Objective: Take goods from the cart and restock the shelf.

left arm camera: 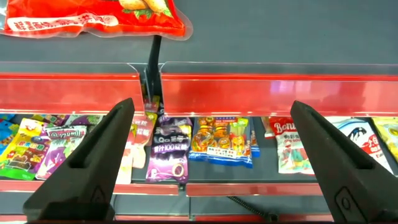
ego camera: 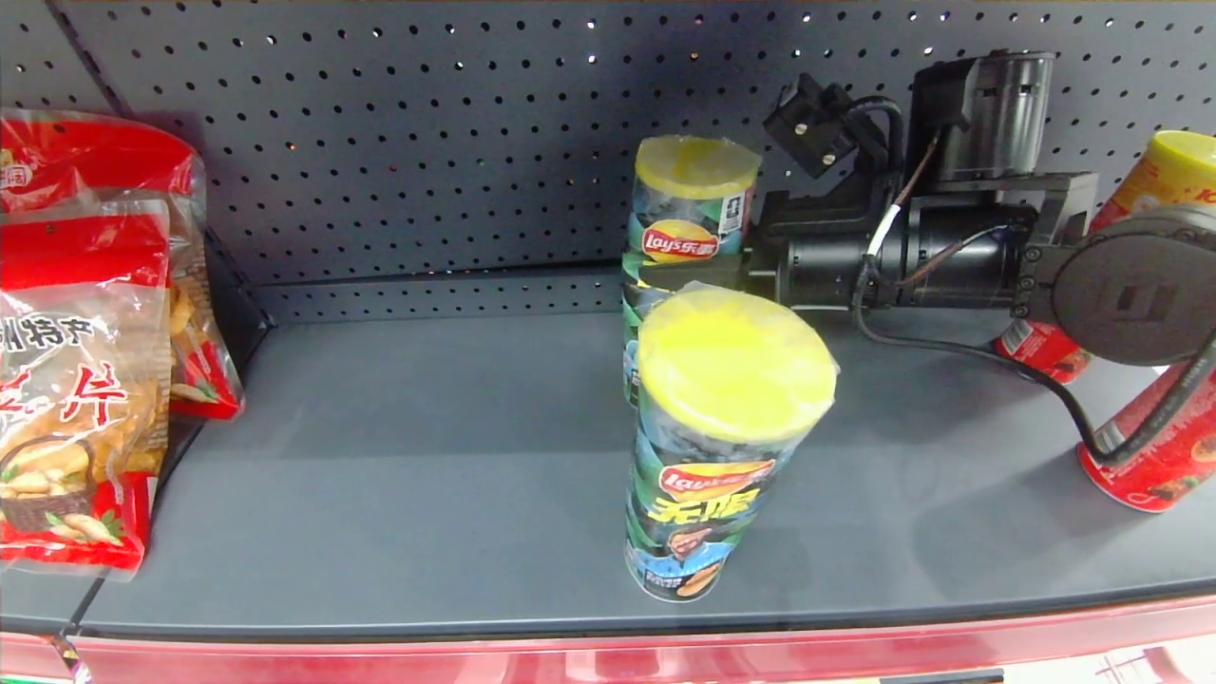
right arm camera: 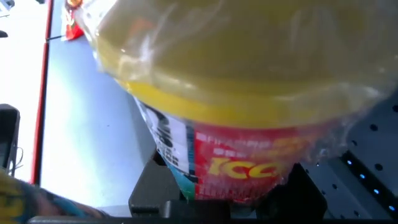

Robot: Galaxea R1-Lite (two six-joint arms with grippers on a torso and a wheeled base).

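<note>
So, shelf count: front green chip can stands free, rear green chip can is clamped in the right gripper, that's two. Two red cans sit farther right. Left gripper gapes wide open

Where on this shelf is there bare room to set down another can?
The widest bare shelf lies between the snack bags and the front green can. Right of that can it is crowded: the right gripper holding the rear green can, its cable and the red cans.
</note>
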